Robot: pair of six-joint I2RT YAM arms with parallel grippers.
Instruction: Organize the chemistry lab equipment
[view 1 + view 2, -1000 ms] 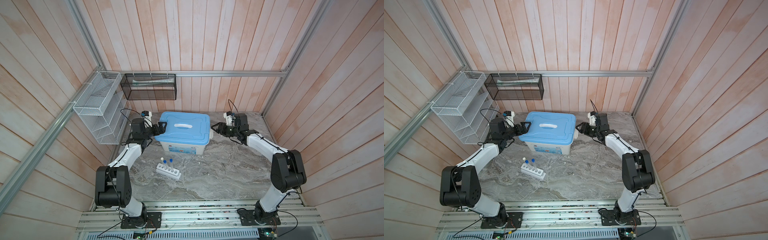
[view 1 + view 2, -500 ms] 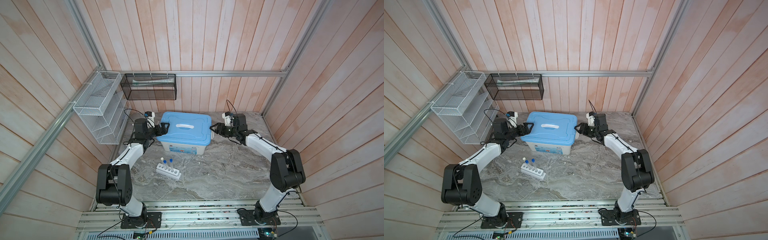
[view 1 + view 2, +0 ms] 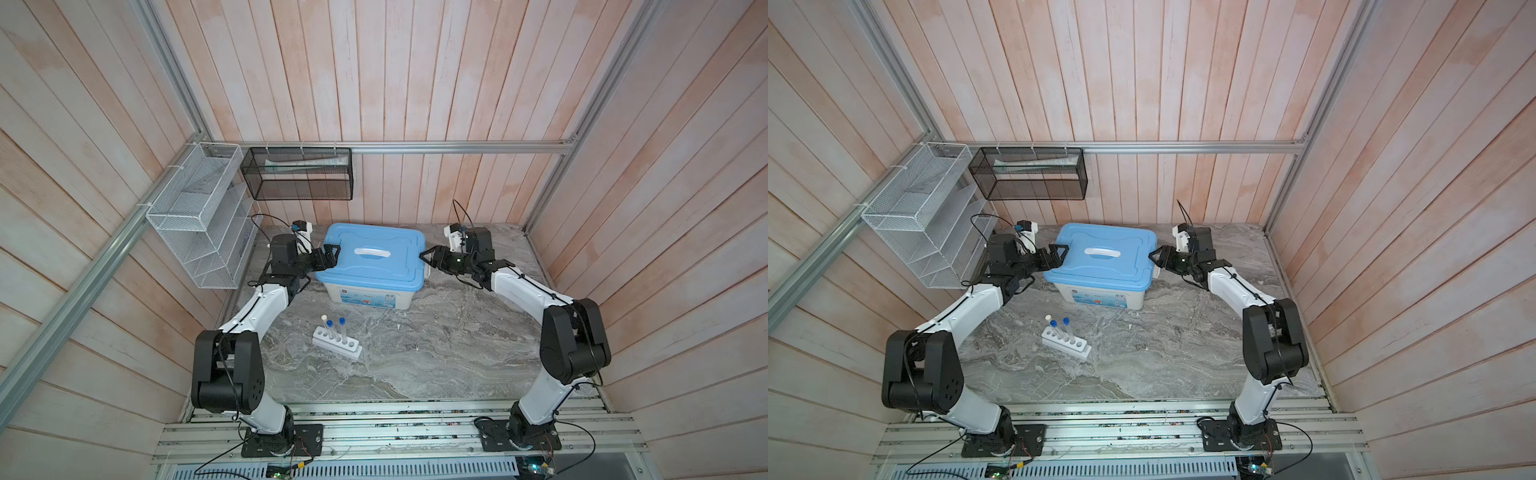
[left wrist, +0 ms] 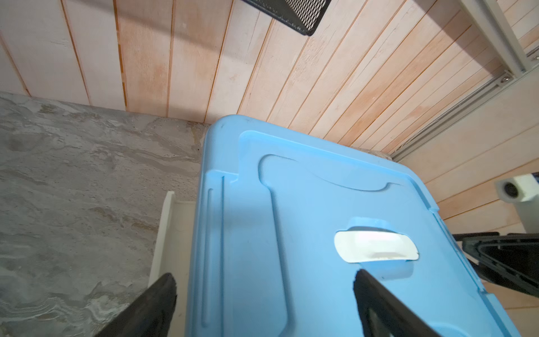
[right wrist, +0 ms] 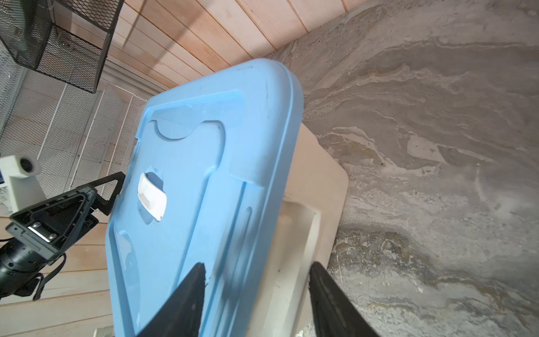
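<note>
The white rack [image 3: 348, 349] stands on the marble table in front of the bin, holding three upright clear tubes [image 3: 343, 331], two with blue caps and one with a white cap [image 3: 1048, 317]. Both grippers are at the white bin's blue lid [image 3: 388, 272]. My left gripper [image 3: 333, 254] is open wide, straddling the lid's left edge [image 4: 204, 233]. My right gripper [image 3: 424, 262] is open, its jaws set around the lid's right edge [image 5: 262, 204] and the flipped-out white latch [image 5: 318, 198]. Whether its fingers touch them is unclear.
The bin [image 3: 365, 296] sits at the back middle of the table [image 3: 449, 345]. A white wire shelf [image 3: 195, 232] hangs on the left wall and a black mesh basket [image 3: 299, 176] on the back wall. Wooden walls close in on three sides.
My left gripper has moved slightly right, still at the lid's left edge. The right gripper has barely moved, and the rack and tubes are where they were.
</note>
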